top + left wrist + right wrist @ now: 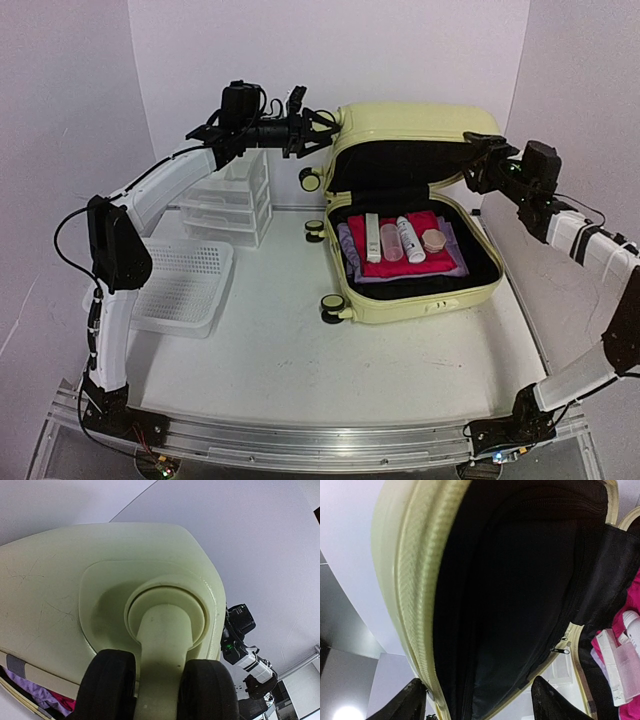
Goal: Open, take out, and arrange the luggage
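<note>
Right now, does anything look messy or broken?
Nothing is spilled or broken. The suitcase lid stands roughly upright, and its yellow shell has faint scratches. The bottles lie neatly on the pink cloth inside.

Bare white tabletop (290,340) across the lower centre leaves open passage. At centre right, the raised lid of the pale yellow hard-shell suitcase (420,125) stands behind its packed half. A white mesh plastic basket (185,285) and white plastic drawer unit (232,200) crowd the left.

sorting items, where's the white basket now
Top view, left side of the table: the white mesh basket lies just in front of the drawer unit, left of the luggage.
</note>
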Tool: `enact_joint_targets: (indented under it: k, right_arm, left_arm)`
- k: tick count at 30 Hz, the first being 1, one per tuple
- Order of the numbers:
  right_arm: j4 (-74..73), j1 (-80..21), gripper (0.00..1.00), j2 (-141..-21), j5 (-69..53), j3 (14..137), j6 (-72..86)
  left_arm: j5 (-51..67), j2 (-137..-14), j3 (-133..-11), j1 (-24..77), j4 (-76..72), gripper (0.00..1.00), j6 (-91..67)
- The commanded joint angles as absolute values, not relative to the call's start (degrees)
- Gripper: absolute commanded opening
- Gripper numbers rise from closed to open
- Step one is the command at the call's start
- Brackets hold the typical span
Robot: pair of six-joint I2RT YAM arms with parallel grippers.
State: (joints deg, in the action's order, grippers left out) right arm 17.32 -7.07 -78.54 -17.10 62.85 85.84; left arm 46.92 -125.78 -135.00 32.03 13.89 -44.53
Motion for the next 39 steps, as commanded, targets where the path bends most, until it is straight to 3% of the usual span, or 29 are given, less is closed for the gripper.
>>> enact_joint_targets:
  k: [1, 3, 7, 12, 14, 15, 16, 20, 25, 32, 39]
  right_arm:
    - [24.4, -7.1, 0.7, -80.6, -14.5, 67.0, 90.4]
    - [24.5, -7.3, 0.67, -81.1, -14.0, 68.0, 90.7]
    - [24.5, -7.3, 0.47, -82.5, -13.0, 70.1, 92.2]
    - [24.4, -7.3, 0.41, -83.4, -10.9, 72.8, 91.3]
    - [24.6, -7.4, 0.25, -84.1, -8.4, 73.4, 91.6]
    - [26.2, -7.6, 0.04, -85.5, -5.9, 74.6, 92.1]
    - [26.6, -7.7, 0.0, -86.2, -4.6, 75.5, 91.9]
    - [25.4, -7.8, 0.0, -89.7, -0.2, 82.3, 86.7]
    - [25.0, -7.8, 0.0, -94.7, 3.7, 91.3, 77.3]
    - [21.2, -7.6, 0.0, -103.3, 5.1, 105.8, 62.7]
    - [13.4, -7.0, 0.0, -111.2, 3.1, 121.7, 55.2]
  left_arm:
    - [44.8, -124.3, -136.2, 29.9, 9.0, 0.24, -45.8]
    - [44.9, -124.4, -136.1, 29.9, 8.9, 0.24, -46.0]
    - [45.1, -124.3, -135.8, 29.9, 8.8, 0.23, -45.6]
    - [44.2, -124.0, -134.9, 29.9, 8.8, 0.23, -45.4]
    - [43.9, -124.3, -135.4, 29.9, 8.7, 0.25, -45.4]
    - [43.7, -124.3, -135.6, 30.0, 8.7, 0.37, -44.7]
    - [43.7, -123.9, -135.2, 29.9, 8.7, 0.43, -43.7]
    - [42.0, -118.8, -129.7, 29.8, 8.7, 0.68, -38.1]
    - [33.9, -107.8, -116.3, 29.0, 10.1, 0.83, -28.1]
    - [25.5, -98.2, -100.8, 29.9, 15.7, 0.86, -22.0]
    - [19.2, -106.6, -96.2, 39.8, 13.1, 0.88, -27.5]
